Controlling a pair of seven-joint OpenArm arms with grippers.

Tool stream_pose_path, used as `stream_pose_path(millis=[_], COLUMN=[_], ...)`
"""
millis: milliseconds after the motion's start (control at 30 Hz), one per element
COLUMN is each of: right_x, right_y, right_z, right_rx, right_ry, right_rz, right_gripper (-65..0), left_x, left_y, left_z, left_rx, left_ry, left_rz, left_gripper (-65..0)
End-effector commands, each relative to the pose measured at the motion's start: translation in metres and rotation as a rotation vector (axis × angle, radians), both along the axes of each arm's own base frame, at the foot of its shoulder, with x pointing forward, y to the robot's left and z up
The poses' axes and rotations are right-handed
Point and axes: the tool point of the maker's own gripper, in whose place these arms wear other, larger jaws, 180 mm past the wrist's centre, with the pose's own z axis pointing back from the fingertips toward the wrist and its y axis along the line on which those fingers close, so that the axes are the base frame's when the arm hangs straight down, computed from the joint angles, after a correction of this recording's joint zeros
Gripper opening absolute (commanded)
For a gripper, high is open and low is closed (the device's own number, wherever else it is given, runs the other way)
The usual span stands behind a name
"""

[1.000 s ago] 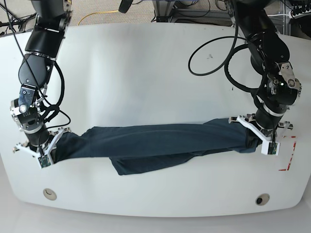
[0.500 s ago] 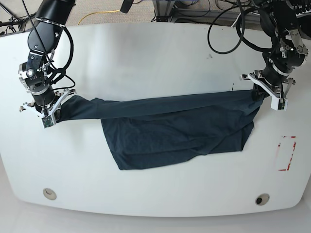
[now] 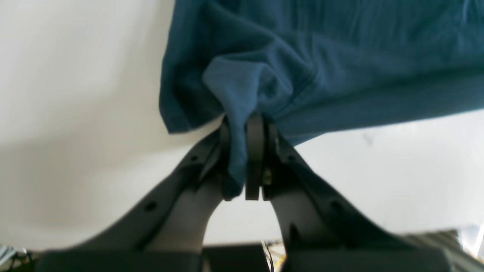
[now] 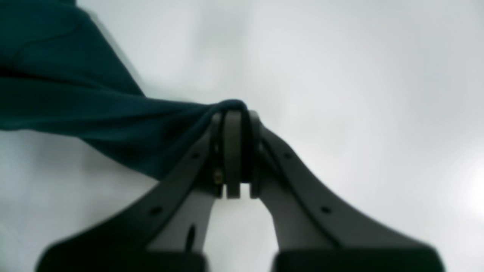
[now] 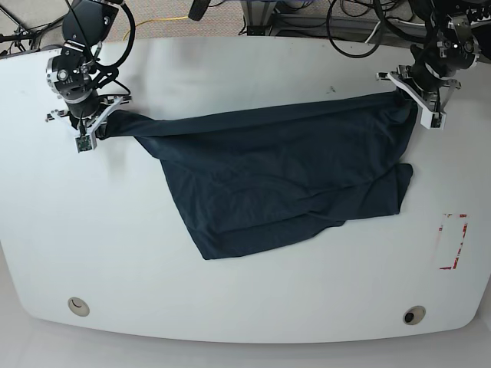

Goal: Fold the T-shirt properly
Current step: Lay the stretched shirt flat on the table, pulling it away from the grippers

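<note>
Base view, T-shirt (image 5: 284, 180) stretched on table (image 5: 230, 299), both fingers (image 5: 87, 132) clamped on it

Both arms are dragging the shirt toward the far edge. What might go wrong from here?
The left end effector pinches only a small bunched tuft of the dark navy-blue cloth T-shirt, so it might slip free. The right end effector holds a folded-over strip of cloth, so that side may land wrinkled. The near hem lies slanted, risking a crooked fold.

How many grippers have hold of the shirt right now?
2: the left gripper pinches the T-shirt at its far right corner, the right gripper at its far left corner.
</note>
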Motion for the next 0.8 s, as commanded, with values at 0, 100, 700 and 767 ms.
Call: stream_pose_path(millis=[0, 100, 700, 767], right_x=[0.000, -0.010, -0.015, -0.013], right_y=[-0.011, -0.013, 0.023, 0.031], right_z=[0.010, 0.005, 0.010, 0.016], right_rx=[-0.023, -0.026, 0.033, 0.041], right_ry=[-0.033, -0.010, -0.041, -0.062], right_rz=[-0.019, -0.024, 0.018, 0.033], right_gripper=[-65.0, -65.0, -14.3, -14.3], left_x=[0.001, -0.002, 0.004, 0.007], left_y=[0.002, 0.004, 0.012, 0.012], left_z=[0.006, 0.004, 0.009, 0.011], left_rx=[0.017, 0.021, 0.051, 0.052], left_ry=[-0.020, -0.011, -0.018, -0.027], left_rz=[-0.006, -0.004, -0.023, -0.023], left_gripper=[-65.0, -65.0, -32.4, -30.6])
